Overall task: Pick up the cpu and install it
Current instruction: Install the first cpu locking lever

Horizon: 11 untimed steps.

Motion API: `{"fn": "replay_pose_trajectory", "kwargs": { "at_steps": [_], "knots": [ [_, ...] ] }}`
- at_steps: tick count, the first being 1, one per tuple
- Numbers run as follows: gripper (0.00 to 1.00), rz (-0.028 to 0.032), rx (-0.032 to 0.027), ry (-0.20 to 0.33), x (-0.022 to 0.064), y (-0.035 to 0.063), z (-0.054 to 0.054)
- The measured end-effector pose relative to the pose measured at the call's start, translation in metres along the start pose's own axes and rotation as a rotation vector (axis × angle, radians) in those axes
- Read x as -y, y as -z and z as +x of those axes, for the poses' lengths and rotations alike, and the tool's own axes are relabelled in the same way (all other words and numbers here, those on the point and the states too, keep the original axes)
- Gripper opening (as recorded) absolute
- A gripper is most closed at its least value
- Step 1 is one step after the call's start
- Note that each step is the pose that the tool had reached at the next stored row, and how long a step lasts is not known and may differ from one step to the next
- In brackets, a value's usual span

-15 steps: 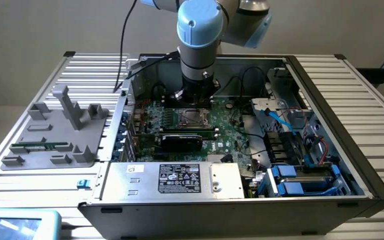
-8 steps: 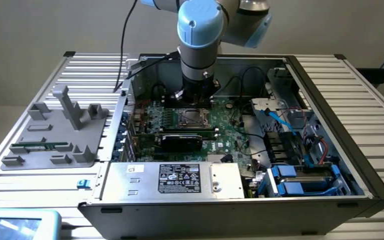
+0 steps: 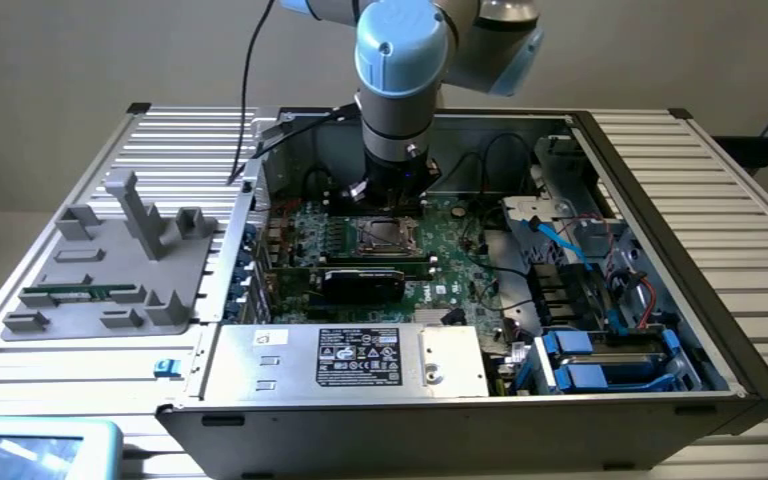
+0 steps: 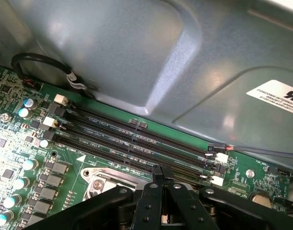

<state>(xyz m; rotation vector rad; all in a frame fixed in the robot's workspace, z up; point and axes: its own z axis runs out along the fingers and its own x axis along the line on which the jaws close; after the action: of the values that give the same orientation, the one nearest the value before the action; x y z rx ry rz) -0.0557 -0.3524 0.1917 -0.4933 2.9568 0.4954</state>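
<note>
My gripper (image 4: 159, 173) is shut, its black fingertips pressed together with nothing visible between them. It hangs low over the green motherboard (image 4: 36, 158), right at the far edge of the metal-framed socket (image 4: 104, 181), next to the black memory slots (image 4: 136, 141). In the exterior view the gripper (image 3: 387, 200) reaches down into the open computer case, just behind the socket (image 3: 381, 235). The cpu is hidden or out of view.
The case's grey wall (image 4: 151, 57) rises close behind the memory slots. A grey fixture tray (image 3: 104, 270) on the exterior view's left holds a green memory stick (image 3: 77, 293). A power supply box (image 3: 344, 358), cables and blue drive bays (image 3: 611, 360) crowd the case.
</note>
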Motion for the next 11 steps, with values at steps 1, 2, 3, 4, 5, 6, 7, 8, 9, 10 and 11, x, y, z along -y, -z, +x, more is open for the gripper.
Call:
{"fn": "replay_pose_trajectory", "kwargs": {
  "at_steps": [1, 2, 3, 4, 5, 6, 7, 8, 9, 10, 11],
  "knots": [
    [0.09, -0.0001, -0.0004, 0.001, 0.0001, 0.0001, 0.0000],
    [0.09, -0.0004, -0.0008, 0.002, 0.0003, 0.0001, -0.0001],
    [0.09, -0.0006, -0.0013, 0.004, 0.0005, 0.0002, -0.0003],
    [0.09, -0.0009, -0.0020, 0.005, 0.0007, 0.0002, -0.0006],
    [0.09, -0.0011, -0.0026, 0.007, 0.0011, 0.0003, -0.0009],
    [0.09, -0.0014, -0.0034, 0.010, 0.0013, 0.0003, -0.0014],
    [0.09, -0.0016, -0.0039, 0.012, 0.0014, 0.0003, -0.0015],
    [0.09, -0.0018, -0.0040, 0.012, 0.0015, 0.0003, -0.0016],
    [0.09, -0.0018, -0.0041, 0.012, 0.0015, 0.0003, -0.0016],
    [0.09, -0.0019, -0.0041, 0.012, 0.0015, 0.0003, -0.0016],
    [0.09, -0.0021, -0.0041, 0.013, 0.0016, 0.0003, -0.0016]
  ]
}}
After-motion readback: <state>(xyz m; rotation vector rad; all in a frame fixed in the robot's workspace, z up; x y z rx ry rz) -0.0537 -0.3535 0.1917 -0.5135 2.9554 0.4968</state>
